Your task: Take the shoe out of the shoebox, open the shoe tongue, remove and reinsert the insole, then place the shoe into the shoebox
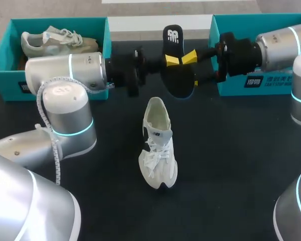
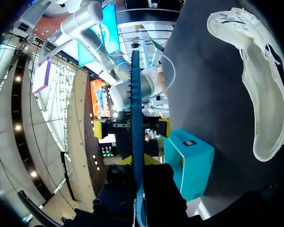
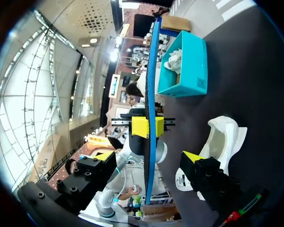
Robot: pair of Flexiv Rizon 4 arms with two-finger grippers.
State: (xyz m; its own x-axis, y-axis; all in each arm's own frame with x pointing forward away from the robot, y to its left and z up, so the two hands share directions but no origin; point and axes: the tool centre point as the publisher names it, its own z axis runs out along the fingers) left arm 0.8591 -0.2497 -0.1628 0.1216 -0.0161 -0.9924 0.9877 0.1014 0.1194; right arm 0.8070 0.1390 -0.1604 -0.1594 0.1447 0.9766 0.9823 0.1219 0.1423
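Clamped flat in my left gripper [image 3: 143,126], the black insole [image 1: 179,75] hangs level above the worktop [image 1: 231,165] near its far edge. My right gripper [image 3: 149,156] straddles the insole, its yellow tips wide apart and clear of it. The white sneaker [image 1: 158,145] stands upright mid-worktop, toe toward the near edge. One teal shoebox [image 1: 5,60] in the far-left corner holds a beige sneaker [image 1: 57,42]; a second teal shoebox [image 1: 231,90] sits in the far-right corner.
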